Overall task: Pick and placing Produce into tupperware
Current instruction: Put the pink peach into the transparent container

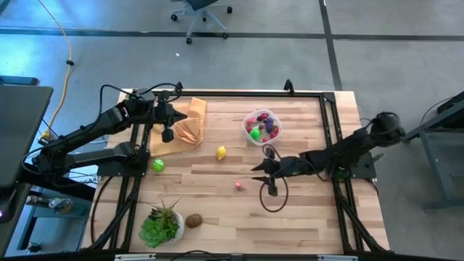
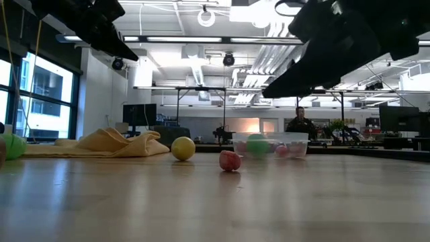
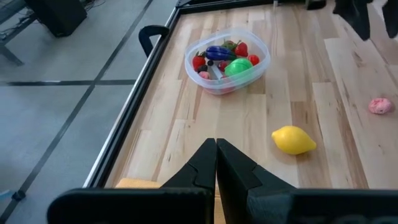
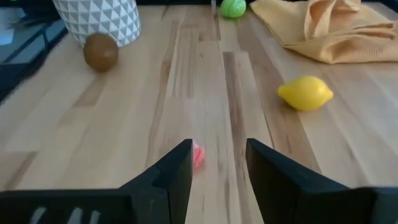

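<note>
produce piece next for me is the pink one (image 1: 238,185) on the table (image 1: 304,210), just ahead of my right claw (image 1: 262,174), which is open and empty. it looks light, likely to roll; i'd pinch its middle. left claw (image 1: 167,135) shut, empty.

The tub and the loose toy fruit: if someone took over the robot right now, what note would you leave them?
Right gripper: jaws open, empty, raised short of the pink piece.
Left gripper: jaws shut, empty, over the tan cloth.
Done: the tupperware already holds several pieces.
Left: the pink piece, the lemon, the green ball and the brown piece beside the plant pot, all on the table.
</note>
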Available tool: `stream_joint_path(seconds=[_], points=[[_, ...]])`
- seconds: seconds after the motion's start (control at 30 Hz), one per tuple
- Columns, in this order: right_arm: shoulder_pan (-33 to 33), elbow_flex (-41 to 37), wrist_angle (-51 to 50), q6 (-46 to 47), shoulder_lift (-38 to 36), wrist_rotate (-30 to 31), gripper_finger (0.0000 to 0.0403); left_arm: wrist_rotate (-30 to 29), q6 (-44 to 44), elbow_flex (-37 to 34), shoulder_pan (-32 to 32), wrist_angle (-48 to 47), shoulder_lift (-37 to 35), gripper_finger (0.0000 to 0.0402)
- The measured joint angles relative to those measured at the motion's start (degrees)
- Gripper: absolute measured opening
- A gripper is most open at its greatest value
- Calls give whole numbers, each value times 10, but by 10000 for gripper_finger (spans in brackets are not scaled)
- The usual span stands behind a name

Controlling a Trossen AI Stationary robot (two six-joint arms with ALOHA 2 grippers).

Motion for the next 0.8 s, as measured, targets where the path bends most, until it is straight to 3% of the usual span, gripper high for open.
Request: stream_joint_path(seconds=[0.17,0.43,0.8], points=[[-1,27,53,-36,68,-1,148,-8,0,0,0,0,0,3],[-1,88,49,-54,183,21,181,-15,0,0,0,0,0,3],[1,139,49,-37,236,-12,195,-15,0,0,0,0,0,3]])
